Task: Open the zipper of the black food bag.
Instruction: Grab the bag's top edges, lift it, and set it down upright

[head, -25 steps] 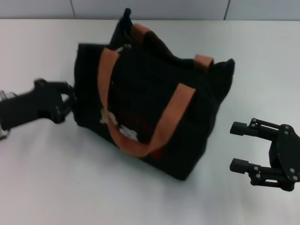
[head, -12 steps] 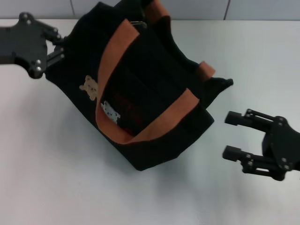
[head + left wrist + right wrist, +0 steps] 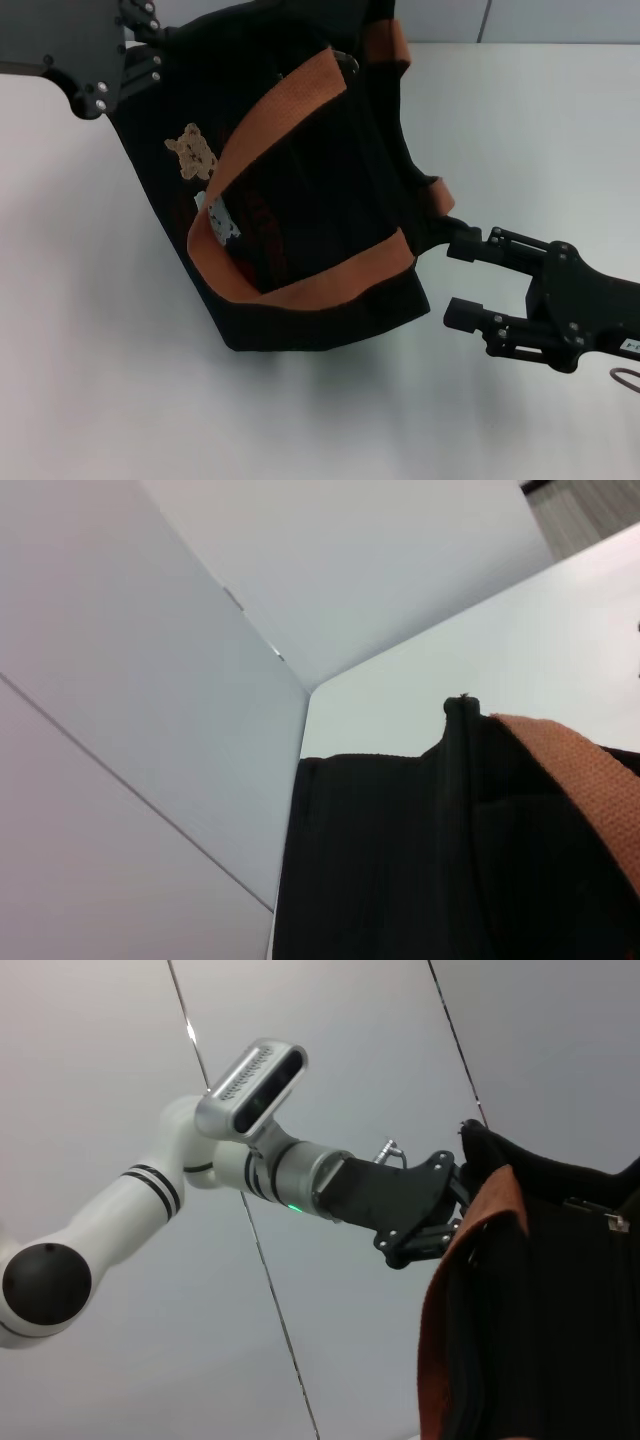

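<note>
The black food bag (image 3: 320, 190) hangs tilted, lifted at its far left corner by my left gripper (image 3: 150, 45), which is shut on the fabric there. Two orange-brown handles and the bear patches (image 3: 192, 150) face the head camera. A small silvery pull tab (image 3: 347, 62) of the zipper shows near the bag's top edge, and again as the pull tab (image 3: 610, 1221) in the right wrist view. My right gripper (image 3: 456, 281) is open beside the bag's lower right end, its upper finger close to the end tab. The left wrist view shows mostly pale wall panels, with the bag top (image 3: 400, 860) and one handle at the lower right.
The bag's lower edge rests on the white table (image 3: 120, 380). A pale panelled wall (image 3: 560, 20) runs behind. A thin cable loop (image 3: 628, 381) lies at the right edge. The left arm (image 3: 120, 1210) shows in the right wrist view.
My left gripper has risen and gone farther back with the bag's corner, tipping the bag up. The right gripper has moved left, close to the bag's right end.
</note>
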You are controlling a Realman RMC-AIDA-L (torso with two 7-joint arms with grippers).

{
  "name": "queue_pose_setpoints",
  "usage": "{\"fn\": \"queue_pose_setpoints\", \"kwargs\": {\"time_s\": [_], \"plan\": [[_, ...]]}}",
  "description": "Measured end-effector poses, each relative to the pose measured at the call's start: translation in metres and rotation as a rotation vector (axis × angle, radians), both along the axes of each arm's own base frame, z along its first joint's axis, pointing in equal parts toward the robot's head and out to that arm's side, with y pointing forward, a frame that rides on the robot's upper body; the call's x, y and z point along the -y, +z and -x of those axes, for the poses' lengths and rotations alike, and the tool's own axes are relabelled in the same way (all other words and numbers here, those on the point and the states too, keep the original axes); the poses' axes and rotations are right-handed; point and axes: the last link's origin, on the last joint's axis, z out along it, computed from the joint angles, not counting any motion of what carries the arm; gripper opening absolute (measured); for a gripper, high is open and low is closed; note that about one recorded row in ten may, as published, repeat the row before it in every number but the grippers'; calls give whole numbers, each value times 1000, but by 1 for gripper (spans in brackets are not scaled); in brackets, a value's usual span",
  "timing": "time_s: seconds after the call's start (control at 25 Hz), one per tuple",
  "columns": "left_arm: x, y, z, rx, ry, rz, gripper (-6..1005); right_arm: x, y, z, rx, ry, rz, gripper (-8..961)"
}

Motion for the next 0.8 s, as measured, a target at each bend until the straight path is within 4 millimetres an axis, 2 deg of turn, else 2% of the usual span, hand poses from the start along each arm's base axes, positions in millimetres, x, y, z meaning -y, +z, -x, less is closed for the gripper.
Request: {"fn": "queue_pose_setpoints", "kwargs": {"time_s": [0.16,0.28,0.32,0.4,0.44,0.48,0.64,0.8], "plan": [[2,-1,-11,-44,-41,-2,72,-2,1,-1,5,-3,-20,680],[2,-1,-16,-59,-61,-7,71,-9,-7,4,5,-9,-32,678],[1,-1,-20,-60,-69,-10,71,-20,-21,13,16,-26,-18,677],[0,-1,-22,-60,-75,-13,71,-26,-27,19,21,-30,-9,676],[-1,-1,-26,-57,-85,-16,71,-38,-43,28,48,-55,7,675],[-1,-1,-26,-57,-85,-16,71,-38,-43,28,48,-55,7,674],[-6,-9,-33,-55,-105,-26,71,-65,-67,46,123,-108,2,671],[-6,-13,-34,-45,-109,-23,71,-75,-71,52,139,-122,-11,668]]}}
